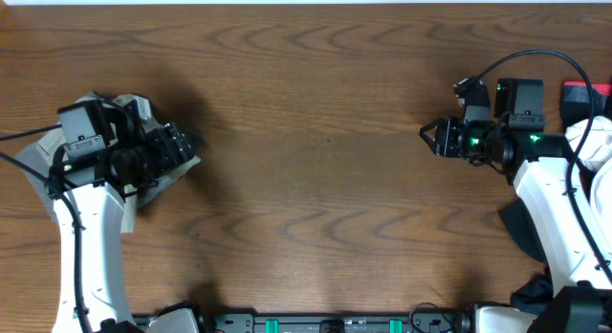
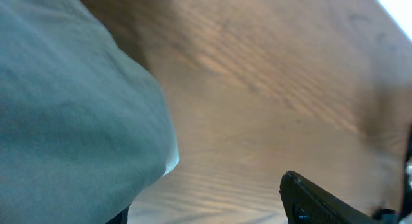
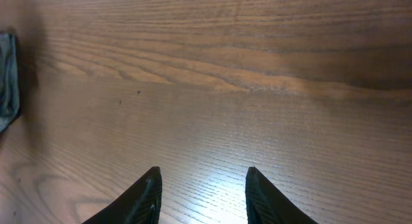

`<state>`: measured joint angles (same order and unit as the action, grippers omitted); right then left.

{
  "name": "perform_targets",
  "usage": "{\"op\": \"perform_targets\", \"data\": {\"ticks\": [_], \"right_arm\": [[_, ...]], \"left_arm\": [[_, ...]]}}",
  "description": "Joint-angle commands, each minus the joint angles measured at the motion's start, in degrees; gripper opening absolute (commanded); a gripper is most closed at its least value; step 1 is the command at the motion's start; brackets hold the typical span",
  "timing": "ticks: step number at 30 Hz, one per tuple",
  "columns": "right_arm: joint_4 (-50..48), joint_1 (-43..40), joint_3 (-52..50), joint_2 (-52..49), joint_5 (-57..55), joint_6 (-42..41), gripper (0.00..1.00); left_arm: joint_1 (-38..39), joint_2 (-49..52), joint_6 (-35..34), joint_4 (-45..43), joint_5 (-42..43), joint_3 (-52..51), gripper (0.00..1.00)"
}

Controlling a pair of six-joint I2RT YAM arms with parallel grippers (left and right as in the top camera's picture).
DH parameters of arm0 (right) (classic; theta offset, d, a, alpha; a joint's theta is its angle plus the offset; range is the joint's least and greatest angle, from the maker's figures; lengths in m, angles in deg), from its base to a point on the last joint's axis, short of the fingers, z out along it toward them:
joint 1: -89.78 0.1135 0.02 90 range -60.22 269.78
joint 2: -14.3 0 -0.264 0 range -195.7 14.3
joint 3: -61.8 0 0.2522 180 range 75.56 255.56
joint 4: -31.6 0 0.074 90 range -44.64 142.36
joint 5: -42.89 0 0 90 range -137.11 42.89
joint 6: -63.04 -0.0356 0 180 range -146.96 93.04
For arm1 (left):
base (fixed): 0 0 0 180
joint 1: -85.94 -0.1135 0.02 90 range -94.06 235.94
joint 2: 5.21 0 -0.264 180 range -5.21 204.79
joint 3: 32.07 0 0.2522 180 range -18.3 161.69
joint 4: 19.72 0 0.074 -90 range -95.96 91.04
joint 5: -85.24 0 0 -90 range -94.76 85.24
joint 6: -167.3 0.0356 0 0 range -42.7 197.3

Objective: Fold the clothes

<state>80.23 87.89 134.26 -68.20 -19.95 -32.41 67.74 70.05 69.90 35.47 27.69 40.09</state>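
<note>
Your pale shorts [image 2: 64, 121] sit bunched at the left of the desk [image 1: 316, 132] under the left pincer [image 1: 186, 142], grip not discernible; right pincer [image 3: 203, 179] spread, empty; folding, I judge, lies all ahead.

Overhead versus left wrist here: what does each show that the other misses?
Only overhead: both arms, the right gripper over bare wood, and a dark cloth by the right arm's base. Only left wrist: a close view of the light garment and its rounded edge, with one dark fingertip nearby. Both: that garment at the left gripper, and the wooden table.
</note>
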Motion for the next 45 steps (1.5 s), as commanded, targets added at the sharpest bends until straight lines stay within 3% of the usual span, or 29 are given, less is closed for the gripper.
{"op": "perform_targets", "data": {"ticks": [1,4,8,12,15,16,17,19,24,31,40,43,45], "right_arm": [[0.04,0.79,0.55,-0.28,0.96,-0.28,0.41],[0.04,0.79,0.55,-0.28,0.94,-0.26,0.4],[0.0,0.79,0.55,-0.28,0.94,-0.26,0.41],[0.02,0.79,0.55,-0.28,0.92,-0.26,0.41],[0.02,0.79,0.55,-0.28,0.92,-0.26,0.41],[0.02,0.79,0.55,-0.28,0.92,-0.26,0.41],[0.02,0.79,0.55,-0.28,0.92,-0.26,0.41],[0.0,0.79,0.55,-0.28,0.9,-0.26,0.41],[-0.04,0.79,0.55,-0.28,0.9,-0.28,0.41],[0.04,0.79,0.55,-0.28,0.92,-0.28,0.41],[2.23,0.79,0.55,-0.28,0.94,-0.26,0.4],[2.67,0.79,0.55,-0.28,0.87,0.0,0.4],[2.38,0.79,0.55,-0.28,0.44,-0.04,0.4]], "left_arm": [[0.39,0.28,1.18,1.49,-4.94,-0.11,0.75],[0.39,0.07,1.22,2.56,-2.84,-0.11,0.75],[0.39,-1.42,2.89,3.04,7.63,-0.11,0.75],[0.39,-3.39,2.91,7.8,8.98,-0.11,0.73],[0.39,-5.25,4.0,10.88,8.94,-0.11,0.54],[0.39,-6.1,4.63,11.23,8.9,-0.11,0.24],[0.37,-6.86,4.94,11.06,8.7,-0.11,0.06],[0.39,-8.35,4.9,8.87,4.48,-0.11,0.06],[0.24,-6.8,2.34,3.13,-17.66,-0.11,0.06],[-3.45,7.67,-7.56,-3.45,-30.67,-0.22,0.06],[-13.22,26.14,-11.39,-15.91,-32.04,-0.17,0.06],[-16.65,26.86,-9.22,-18.27,-22.88,0.46,0.07],[-18.05,25.79,-7.65,-17.88,-15.69,1.95,0.16]]}}
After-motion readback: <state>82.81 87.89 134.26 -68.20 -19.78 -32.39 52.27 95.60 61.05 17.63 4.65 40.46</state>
